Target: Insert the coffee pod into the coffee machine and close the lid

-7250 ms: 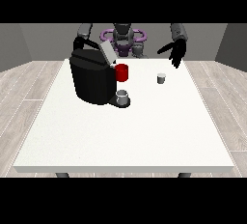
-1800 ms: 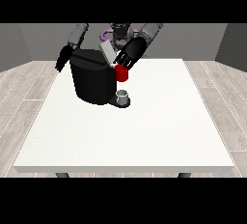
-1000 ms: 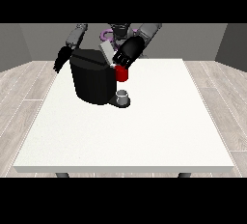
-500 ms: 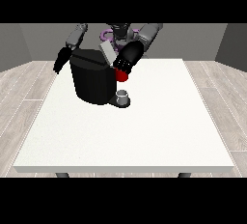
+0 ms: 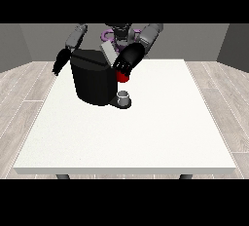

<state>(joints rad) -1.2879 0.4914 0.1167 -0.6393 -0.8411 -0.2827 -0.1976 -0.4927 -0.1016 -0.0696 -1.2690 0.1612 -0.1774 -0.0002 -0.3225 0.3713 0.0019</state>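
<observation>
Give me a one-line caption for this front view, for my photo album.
Humanoid robot's hand at the view's right reaches over the black coffee machine on a white table, lid raised.

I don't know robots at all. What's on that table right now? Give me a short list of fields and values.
table: white
coffee machine: black, at the table's back left, lid raised
cup: small, grey, on the machine's base
red part: on the machine's front, above the cup
hand at view's right: at the machine's top, over the red part
hand at view's left: beside the machine, hanging down
</observation>
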